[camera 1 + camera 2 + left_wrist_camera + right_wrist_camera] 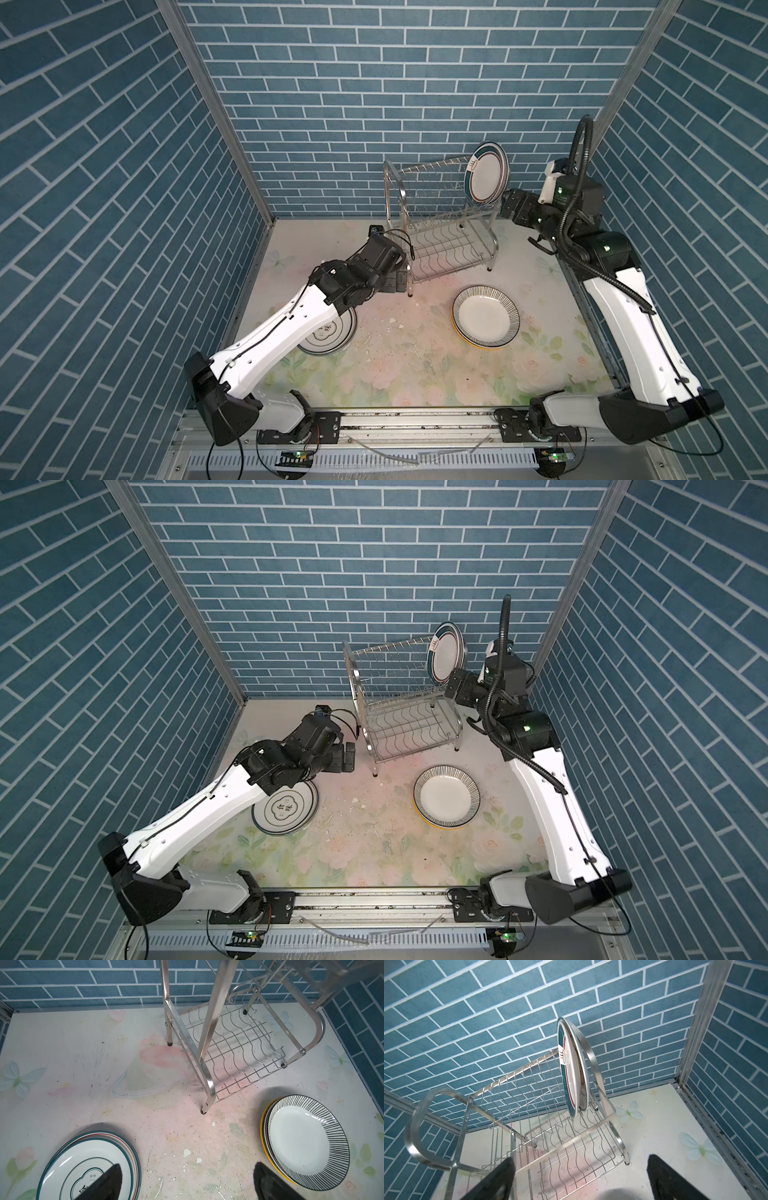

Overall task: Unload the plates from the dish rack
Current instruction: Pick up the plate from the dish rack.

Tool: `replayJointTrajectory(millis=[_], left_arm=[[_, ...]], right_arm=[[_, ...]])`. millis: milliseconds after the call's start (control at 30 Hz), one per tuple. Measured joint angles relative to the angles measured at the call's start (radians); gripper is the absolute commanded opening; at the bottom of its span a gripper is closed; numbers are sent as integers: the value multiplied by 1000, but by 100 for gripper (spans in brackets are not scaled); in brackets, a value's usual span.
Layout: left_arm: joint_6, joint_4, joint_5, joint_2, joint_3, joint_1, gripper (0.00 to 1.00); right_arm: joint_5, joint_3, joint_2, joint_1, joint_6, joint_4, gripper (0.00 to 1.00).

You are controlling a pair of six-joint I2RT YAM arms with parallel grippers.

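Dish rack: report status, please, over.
Left gripper open, empty. Right gripper open, empty. Green-banded plate upright in dish rack top tier. No obstruction seen.

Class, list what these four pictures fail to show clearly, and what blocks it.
- Green-banded stack: left arm covers it in a top view; plate count unclear.
- Striped plate: hides plates beneath, left wrist view; only a yellow edge shows.
- Rack plate: edge-on, right wrist view; its face is unreadable.

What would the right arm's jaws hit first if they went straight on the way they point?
Most likely the dish rack, at its upper wire shelf just below the green-banded plate; depth is hard to judge.
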Motion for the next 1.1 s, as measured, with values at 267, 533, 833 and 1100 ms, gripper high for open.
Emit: replayJointTrajectory(millis=[267, 533, 833, 1100], left_arm=[[11, -13, -2, 0, 6, -9, 99], [19, -6, 5, -26, 1, -9, 99], [19, 12, 3, -84, -18, -8, 99], [18, 30, 11, -90, -46, -5, 99]], right_arm=[[-81, 230, 213, -12, 1, -36, 99], [-153, 335, 319, -24, 25, -42, 99], [-195, 365, 360, -24, 39, -42, 96], [-206, 435, 396, -25, 47, -52, 93]])
